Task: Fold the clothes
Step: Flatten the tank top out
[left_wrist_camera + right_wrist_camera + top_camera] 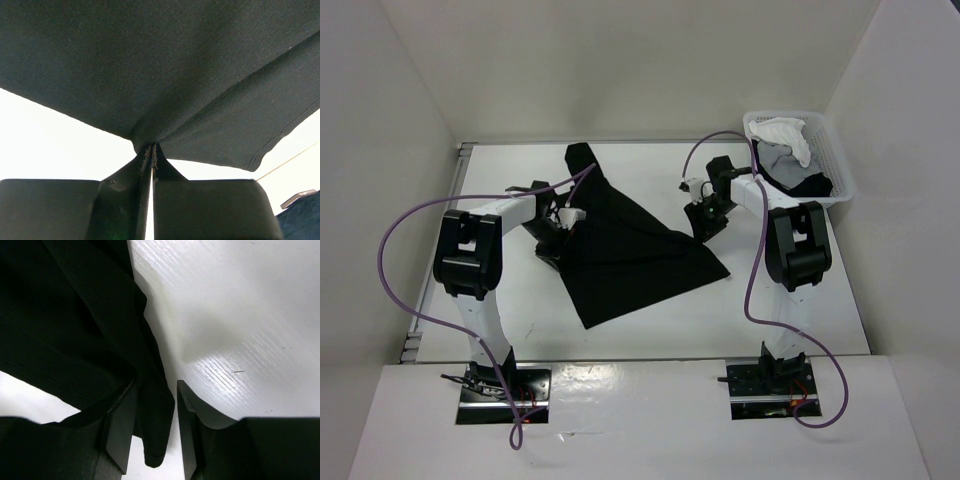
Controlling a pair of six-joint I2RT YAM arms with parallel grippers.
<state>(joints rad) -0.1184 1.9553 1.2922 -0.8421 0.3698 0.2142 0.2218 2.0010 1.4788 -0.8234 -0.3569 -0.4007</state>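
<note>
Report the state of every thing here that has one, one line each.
black top, unfolded, lying skewed on the table, left edge pinched up.
left gripper, shut on the black top.
right gripper, open, a hem of the top hanging between its jaws.
basket, upright, holding clothes.
white garment, crumpled on top in the basket.
grey garment, crumpled beneath it.

Black-and-white left arm (470, 255) and right arm (798, 245) reach forward, elbows raised.
The left two-finger gripper (151, 150) pinches tight on a plain black fabric top (165, 65); the right two-finger gripper (156, 395) points down, jaws parted.
</note>
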